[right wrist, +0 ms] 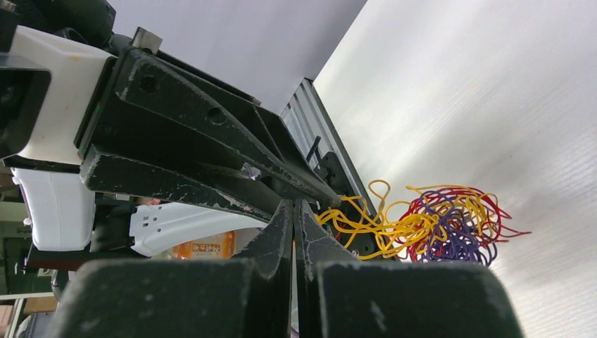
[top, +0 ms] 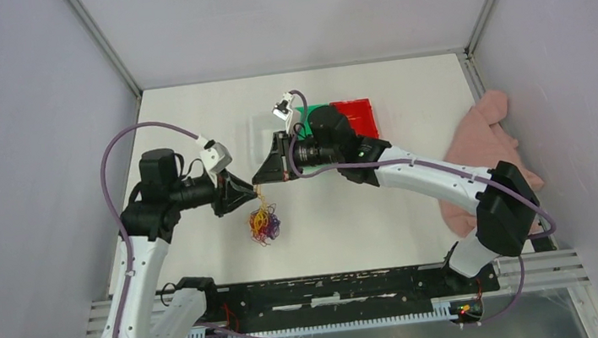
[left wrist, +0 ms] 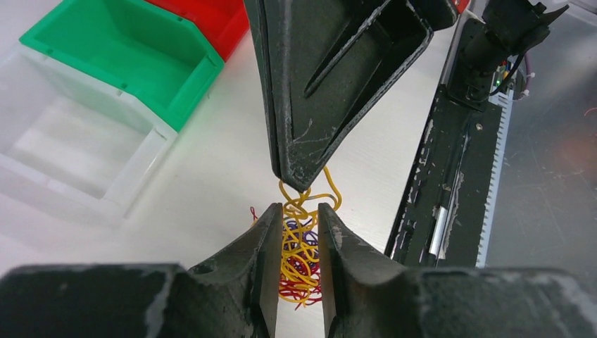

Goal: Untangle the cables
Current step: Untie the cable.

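- Pressed tight together, the right claw (left wrist: 300, 184) pinched a loop of the yellow cable (right wrist: 366, 227) at its very tip, above the middle of the table (top: 369, 220).
- Facing it almost tip to tip, the left claw (left wrist: 296, 213) had its jaws a narrow gap apart. Yellow strands showed in that gap, but whether its pads (left wrist: 269, 239) touched them could not be told.
- Below the two tips hung the cables (top: 264, 224), one loose, roundish snarl of thin wire. Whether its underside rested on the table could not be told.
- The yellow cable formed the upper part of the snarl, stretched in long open loops that led up to the claws.
- The red cable (right wrist: 495, 211) curled in wide arcs round the outer edge, with thin ends poking out.
- The purple cable (right wrist: 457, 243) sat bunched in tight coils at the core, laced through the yellow and the red.
- Beyond the claws, a green bin (left wrist: 134, 56), a red bin (left wrist: 208, 17) and a clear bin (left wrist: 77, 151) stood side by side.
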Controlling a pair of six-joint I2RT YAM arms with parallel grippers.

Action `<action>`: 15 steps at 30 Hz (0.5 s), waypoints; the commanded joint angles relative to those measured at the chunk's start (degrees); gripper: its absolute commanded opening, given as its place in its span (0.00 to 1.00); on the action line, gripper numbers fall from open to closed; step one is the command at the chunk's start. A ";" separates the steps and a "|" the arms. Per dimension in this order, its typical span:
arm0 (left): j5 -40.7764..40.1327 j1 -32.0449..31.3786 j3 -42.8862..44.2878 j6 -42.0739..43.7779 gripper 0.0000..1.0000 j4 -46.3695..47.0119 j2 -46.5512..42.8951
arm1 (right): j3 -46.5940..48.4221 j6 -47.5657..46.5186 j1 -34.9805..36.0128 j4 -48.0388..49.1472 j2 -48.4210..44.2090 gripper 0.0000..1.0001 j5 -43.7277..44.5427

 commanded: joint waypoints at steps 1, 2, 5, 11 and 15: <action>2.53 -0.22 -0.05 -1.28 0.31 4.33 -1.14 | 2.89 0.64 0.43 3.71 0.31 0.00 -2.48; 2.85 -0.33 -0.22 -2.06 0.31 5.11 -1.36 | 2.87 0.78 0.48 3.71 0.36 0.00 -2.70; 3.61 -0.27 -0.84 -3.56 0.30 6.62 -2.15 | 2.80 1.28 0.50 4.26 0.48 0.00 -3.42; 3.10 -0.20 -2.54 -3.90 0.09 8.13 -2.92 | 2.98 3.05 0.49 5.96 1.33 0.00 -5.60; 0.05 -0.25 -3.62 -4.93 0.03 10.07 -4.14 | 2.61 3.00 0.49 5.52 1.45 0.04 -6.04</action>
